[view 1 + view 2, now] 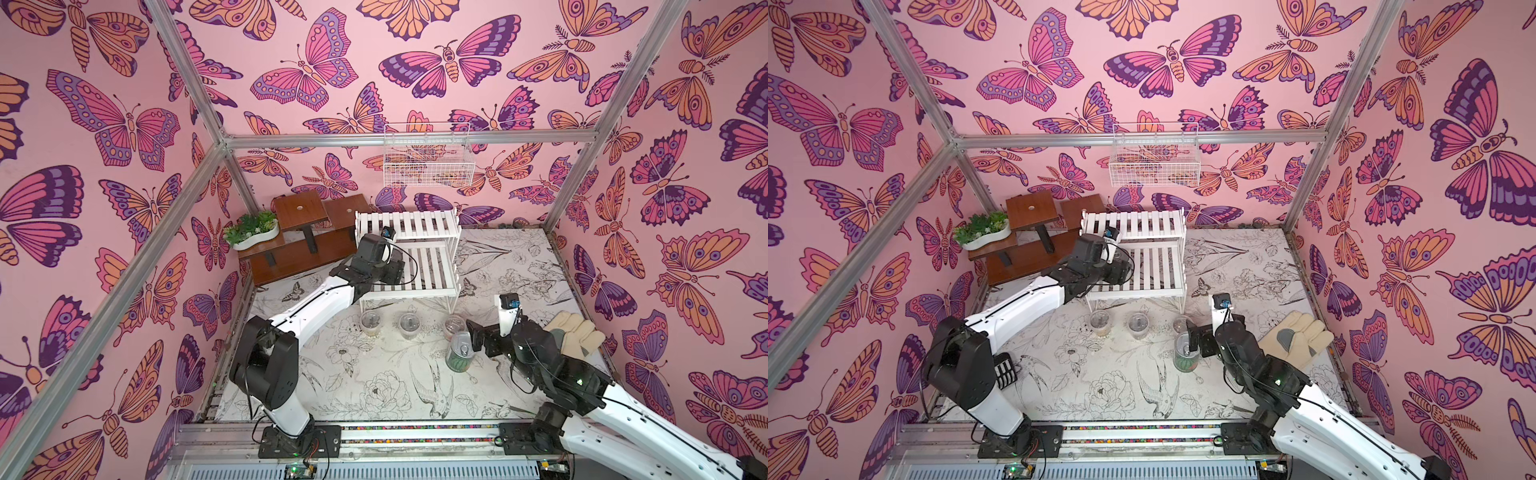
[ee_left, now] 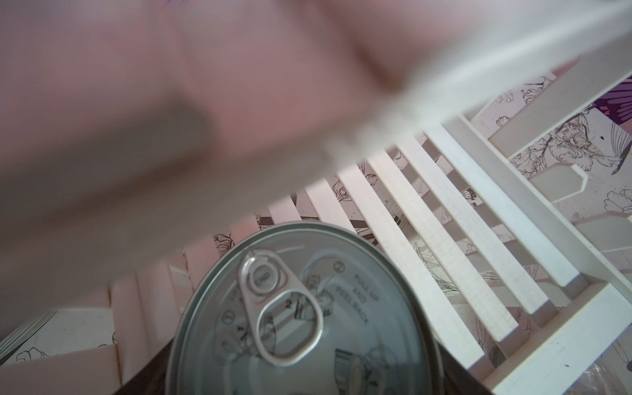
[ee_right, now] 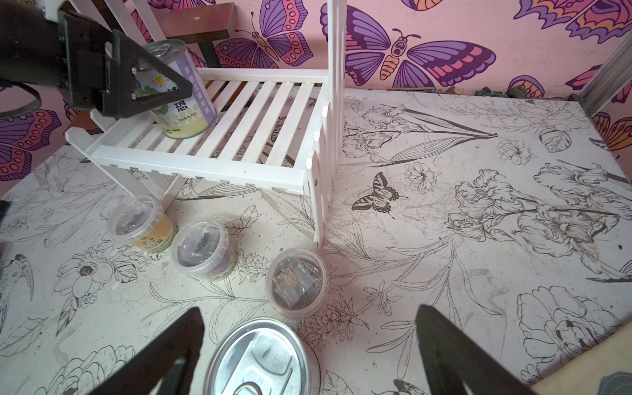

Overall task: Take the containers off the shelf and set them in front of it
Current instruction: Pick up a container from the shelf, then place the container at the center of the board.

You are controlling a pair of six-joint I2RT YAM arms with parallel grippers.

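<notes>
I'm watching the left gripper reaching in over the left end of the lower tier of the shelf. It's sitting right at the white-green can, which is standing upright on the slats there. In the right wrist view I'm seeing one black finger lying across the near side of that can, and the left wrist view is looking straight down on its pull-tab lid. I can't tell whether the jaws are pressing on the can or standing just clear of it. Over on the right, the right gripper is hanging low above the table with its jaws spread wide, clamping nothing. The watermelon can is standing upright on the table right by its fingers, the lid showing between them in the wrist view, and I can't say if either finger is touching it. The yellow cup, dark cup and orange-red cup are sitting in a row, left to right, on the table just in front of the shelf. The watermelon can is standing just nearer than the orange-red cup. A glove is lying at the table's right edge.
</notes>
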